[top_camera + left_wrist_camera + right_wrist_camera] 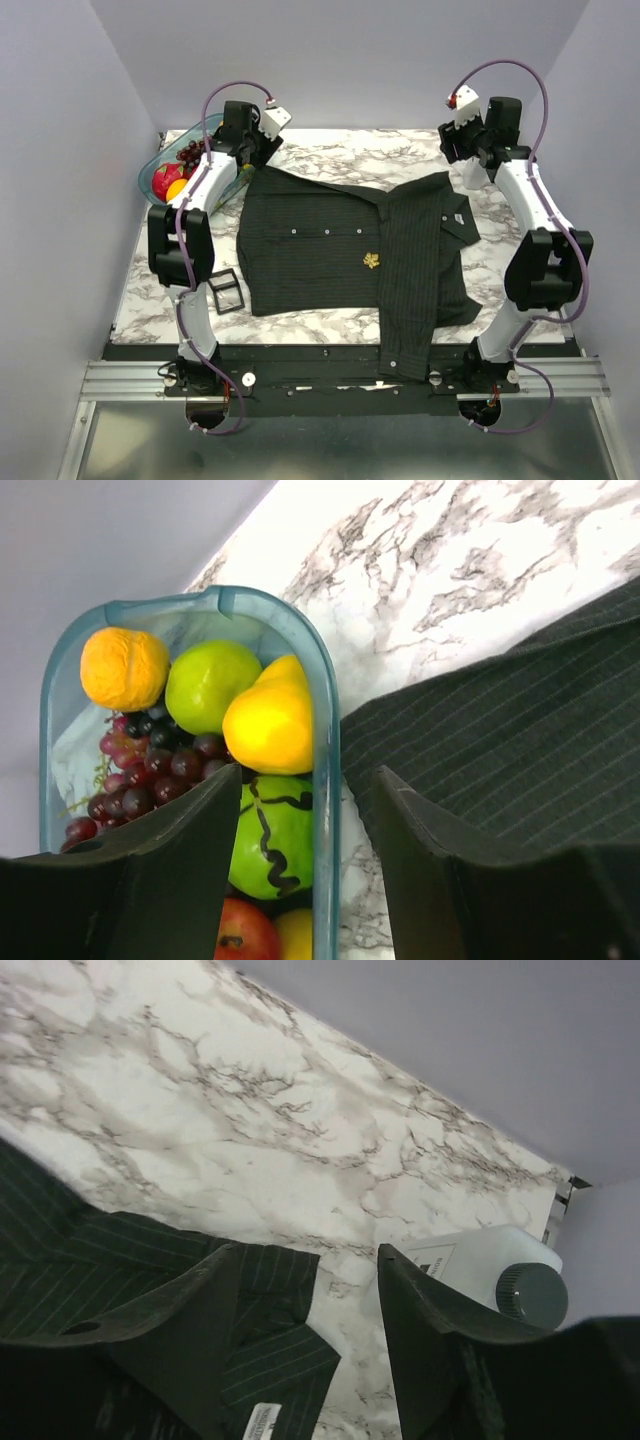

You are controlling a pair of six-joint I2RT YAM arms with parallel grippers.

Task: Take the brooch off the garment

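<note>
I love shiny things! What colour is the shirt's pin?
The brooch is gold, clearest in the top view.

Looking in on a robot lab cell, plain lavender walls [340, 60] boxing in a marble-print tabletop [340, 150], left arm [205, 185] and right arm [535, 200] standing bolted by an aluminium rail [110, 378], purple cables [545, 95] looping overhead

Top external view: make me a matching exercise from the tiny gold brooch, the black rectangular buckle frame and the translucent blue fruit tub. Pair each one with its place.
Things:
1. tiny gold metallic brooch
2. black rectangular buckle frame
3. translucent blue plastic tub of fruit

Places:
A. far left corner of the white marble table
B. on bare marble, just left of the shirt
C. on the front of the black pinstriped shirt

Pairs: 1-C, 2-B, 3-A.
</note>
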